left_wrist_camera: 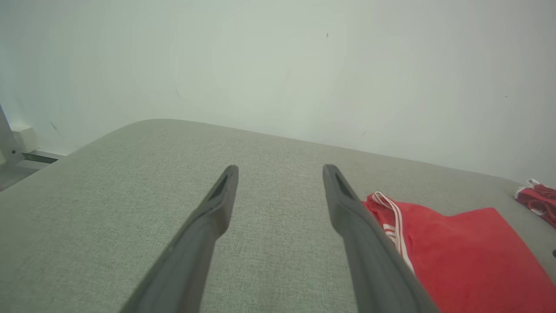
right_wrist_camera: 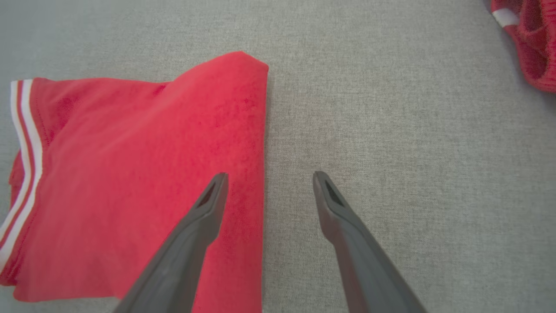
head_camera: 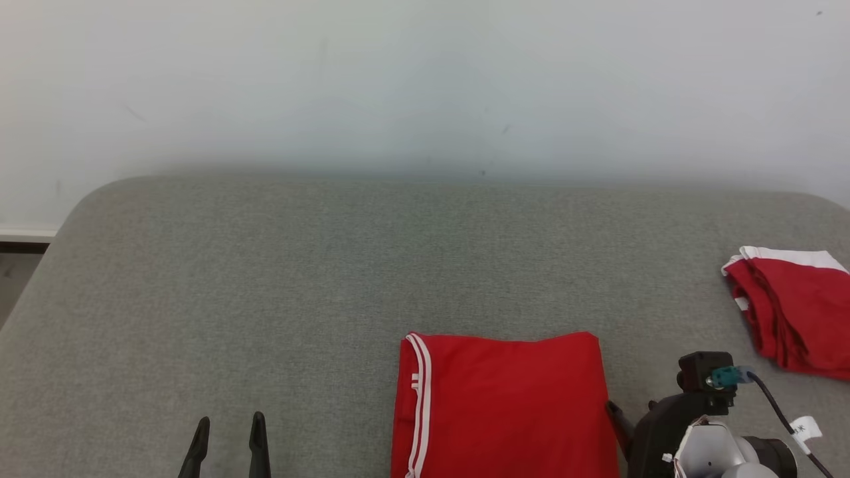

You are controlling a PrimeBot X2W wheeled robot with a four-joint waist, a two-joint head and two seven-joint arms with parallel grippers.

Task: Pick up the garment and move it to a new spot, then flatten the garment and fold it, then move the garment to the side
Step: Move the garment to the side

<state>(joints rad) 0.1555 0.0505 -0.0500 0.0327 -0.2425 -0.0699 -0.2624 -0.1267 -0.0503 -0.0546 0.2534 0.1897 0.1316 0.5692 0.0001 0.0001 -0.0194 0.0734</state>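
Folded red garment (head_camera: 505, 405) with white stripes along its left edge lies flat on the grey table (head_camera: 265, 279), at the near edge, right of centre. My right tool (right_wrist_camera: 269, 176) is spread wide and empty; it straddles the garment's right edge, one finger over the red cloth, the other over bare table. Cannot tell whether the tips touch. My left tool (head_camera: 230, 421) is also spread and empty, over bare table well left of the garment, fingers pointing toward the pale wall (head_camera: 425, 79). A second red-and-white garment (head_camera: 797, 312) lies bunched at the far right, apart from the first.
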